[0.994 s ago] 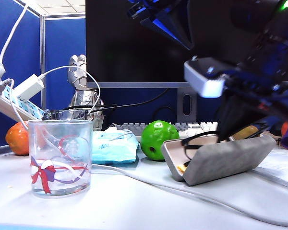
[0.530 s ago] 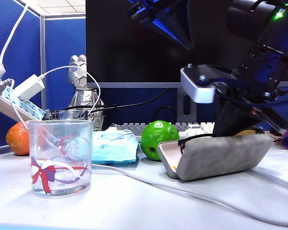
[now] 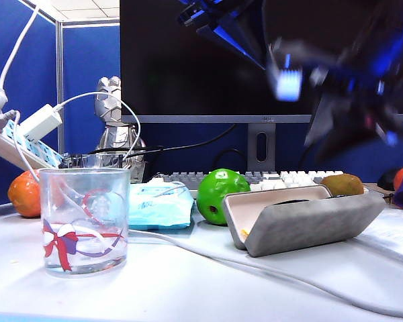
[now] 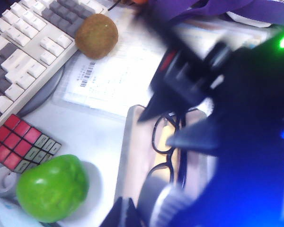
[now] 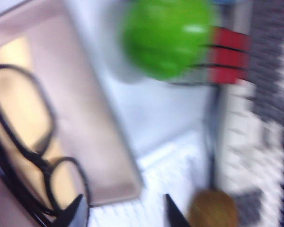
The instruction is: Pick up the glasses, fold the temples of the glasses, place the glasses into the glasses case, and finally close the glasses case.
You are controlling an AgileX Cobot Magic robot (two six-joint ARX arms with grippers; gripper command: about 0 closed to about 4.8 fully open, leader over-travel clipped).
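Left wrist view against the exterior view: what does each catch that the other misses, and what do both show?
Only the left wrist view shows the glasses lying in the open case, plus a colour cube. Only the exterior view shows the drinking glass. Both show the case, green apple, kiwi, keyboard and the blurred right arm with its pincer above the case.

No legible text in any view. Barcode printed on white paper sheet beside keyboard — digits too small to read. Faint print on light-blue tissue pack — unreadable. Keycap legends blurred.
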